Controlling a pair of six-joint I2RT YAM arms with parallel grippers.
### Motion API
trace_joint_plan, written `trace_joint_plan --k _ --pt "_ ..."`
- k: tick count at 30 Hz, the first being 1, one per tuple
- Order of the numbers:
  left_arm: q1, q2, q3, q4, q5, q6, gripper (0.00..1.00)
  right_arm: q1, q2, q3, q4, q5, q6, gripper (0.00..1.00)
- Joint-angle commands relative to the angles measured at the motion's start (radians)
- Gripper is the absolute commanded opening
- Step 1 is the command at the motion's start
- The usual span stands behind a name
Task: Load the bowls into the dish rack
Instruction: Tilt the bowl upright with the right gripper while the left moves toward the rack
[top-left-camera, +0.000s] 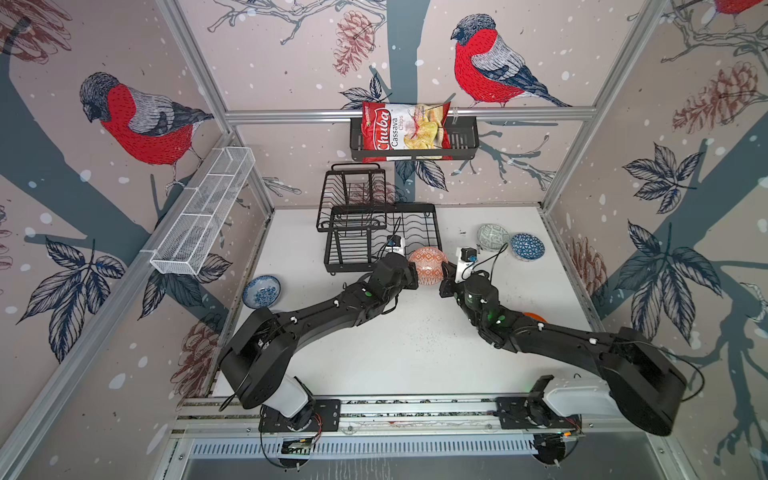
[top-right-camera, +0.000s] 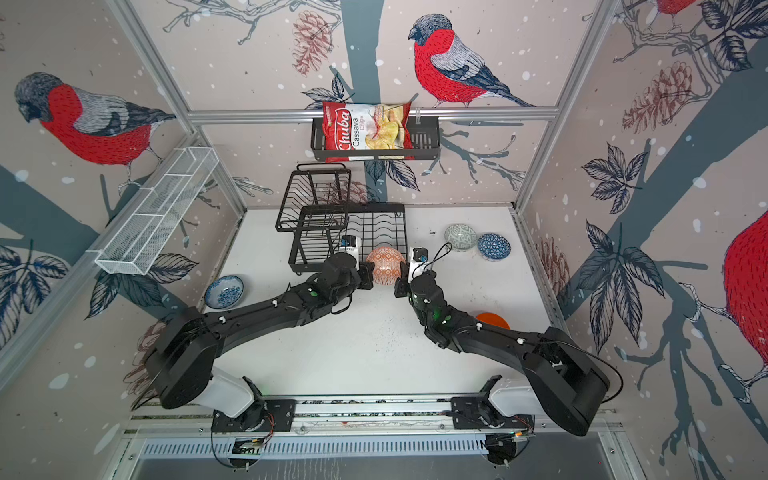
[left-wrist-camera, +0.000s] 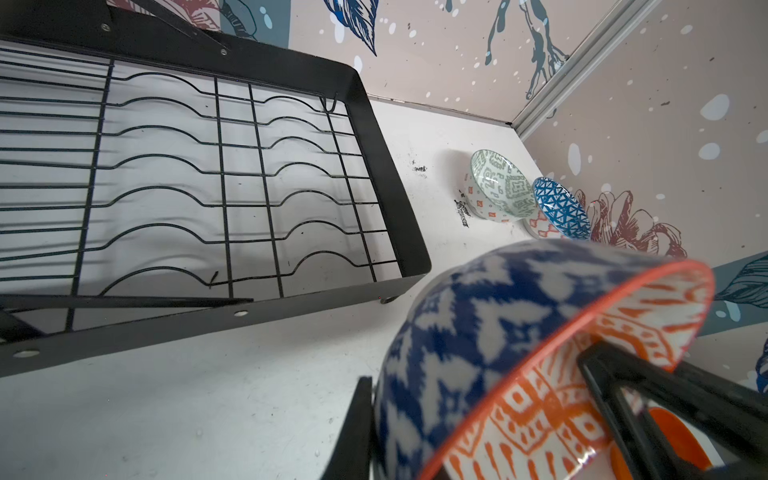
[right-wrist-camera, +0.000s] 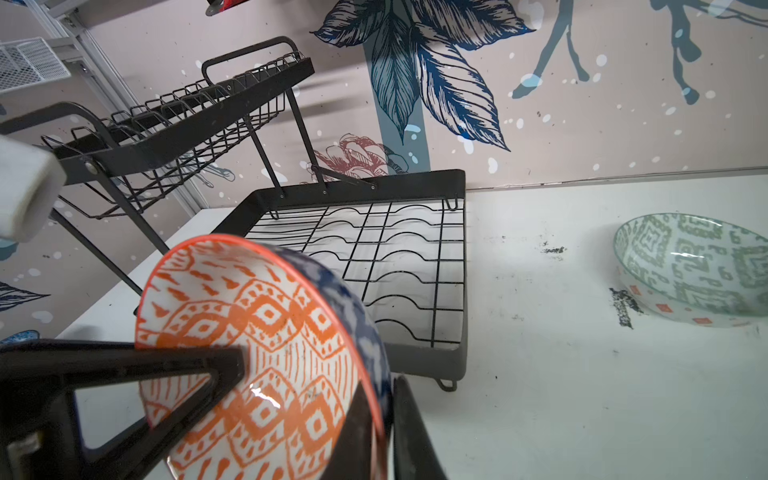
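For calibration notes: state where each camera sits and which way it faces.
Top views: overhead above arm bases, facing down and forward; table, dish rack, left arm, right arm.
Left wrist: on left arm, facing rack; own jaws on salmon bowl.
Right wrist: on right arm, facing rack; own jaws straddling that bowl.
Both wrists share: rack, bowl.

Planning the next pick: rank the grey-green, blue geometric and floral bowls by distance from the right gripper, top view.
1. grey-green bowl, back right of the right gripper.
2. blue geometric bowl, beside it, farther right.
3. floral bowl, across the table, left side.
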Motion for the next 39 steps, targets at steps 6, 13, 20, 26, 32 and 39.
trace_joint_plan --k 6,13,20,26,32,39 --pt "-0.001 -0.035 -0.019 0.085 0.003 0.014 0.0 -0.028 -0.037 -0.009 0.023 -0.042 0.039 0.28" --pt "-0.001 -0.055 -0.034 0.091 -0.063 0.02 0.0 -0.056 -0.08 -0.022 0.02 -0.079 0.066 0.47" --pt "-0.002 -0.079 -0.045 0.122 -0.115 0.044 0.0 -0.088 -0.11 -0.029 0.004 -0.093 0.11 0.71" --pt "0.001 -0.085 -0.051 0.164 -0.134 0.054 0.0 -0.091 -0.175 -0.004 -0.068 -0.121 0.197 0.89" --pt "-0.005 -0.055 0.035 0.14 -0.18 0.065 0.0 -0.093 -0.237 0.081 -0.253 -0.07 0.292 1.0" --pt "-0.106 0.069 0.213 0.158 -0.5 0.171 0.0 -0.128 -0.254 0.251 -0.484 -0.037 0.452 1.0"
